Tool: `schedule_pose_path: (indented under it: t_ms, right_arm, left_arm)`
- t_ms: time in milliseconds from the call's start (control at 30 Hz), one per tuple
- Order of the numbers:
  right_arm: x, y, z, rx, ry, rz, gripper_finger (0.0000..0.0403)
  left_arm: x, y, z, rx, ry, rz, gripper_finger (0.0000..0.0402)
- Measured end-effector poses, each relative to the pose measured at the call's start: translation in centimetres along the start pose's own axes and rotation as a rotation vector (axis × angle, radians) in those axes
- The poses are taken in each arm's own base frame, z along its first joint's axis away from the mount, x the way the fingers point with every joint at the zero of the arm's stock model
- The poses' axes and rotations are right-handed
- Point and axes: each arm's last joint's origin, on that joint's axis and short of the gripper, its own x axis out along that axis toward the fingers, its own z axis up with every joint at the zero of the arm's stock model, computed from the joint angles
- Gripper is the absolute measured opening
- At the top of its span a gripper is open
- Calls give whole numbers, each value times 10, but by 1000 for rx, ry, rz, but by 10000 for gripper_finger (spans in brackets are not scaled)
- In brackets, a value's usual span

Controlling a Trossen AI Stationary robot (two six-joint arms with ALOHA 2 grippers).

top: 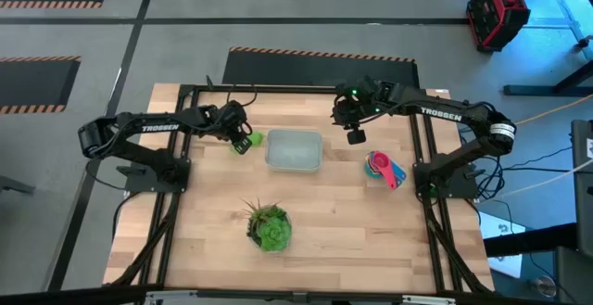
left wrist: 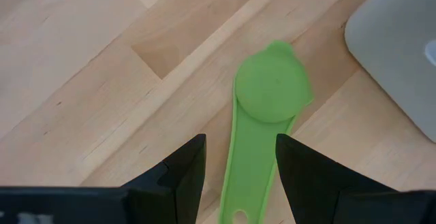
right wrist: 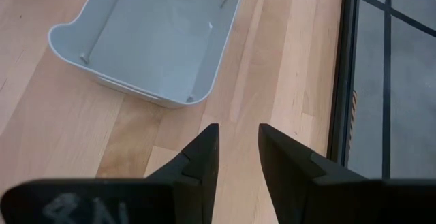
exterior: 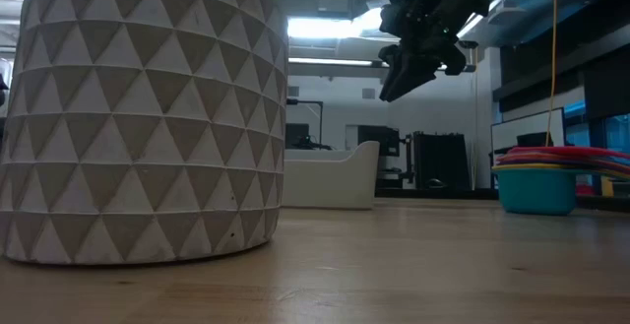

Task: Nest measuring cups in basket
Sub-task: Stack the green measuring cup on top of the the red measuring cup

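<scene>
A green measuring cup (left wrist: 272,88) lies on the table left of the pale grey basket (top: 295,149), its round bowl toward the basket. My left gripper (left wrist: 240,166) is open and low over it, one finger on each side of the cup's handle (left wrist: 248,176). The other cups sit nested in a pink, blue and red stack (top: 384,168) on the table right of the basket; in the low view the stack (exterior: 551,176) rests on a teal bowl. My right gripper (right wrist: 237,139) hangs in the air (exterior: 409,68) between basket and stack, slightly open and holding nothing. My left gripper has its fingers on either side of the green cup's handle (left wrist: 262,163), coming from above and lying along it. There is a clear gap at one finger (left wrist: 184,176). The other finger (left wrist: 300,176) overlaps the handle's edge, and I cannot tell whether it touches.
A leafy plant (top: 269,226) in a white patterned pot (exterior: 138,117) stands near the table's near edge, in front of the basket. The basket (right wrist: 157,40) holds nothing. Bare wood lies between pot, basket and stack. A dark frame rail (right wrist: 340,81) runs along the table's right side.
</scene>
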Motion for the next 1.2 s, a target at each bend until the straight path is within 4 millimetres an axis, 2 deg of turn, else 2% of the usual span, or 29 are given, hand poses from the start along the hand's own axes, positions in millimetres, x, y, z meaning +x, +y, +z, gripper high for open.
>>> schedule_pose_path:
  t_ms: [400, 700, 967, 1200]
  right_arm:
    - [0, 0, 0, 0, 0, 0, 108]
    - [0, 0, 0, 0, 0, 1, 108]
    - [0, 0, 0, 0, 0, 1, 108]
    - [0, 0, 0, 0, 1, 2, 108]
  left_arm:
    - [1, -13, -4, 48, 2, -29, 171]
    - [17, -22, -10, 112, 77, -21, 171]
    - [19, -22, -12, 121, 93, -8, 171]
    - [18, -18, -20, 123, 179, 24, 171]
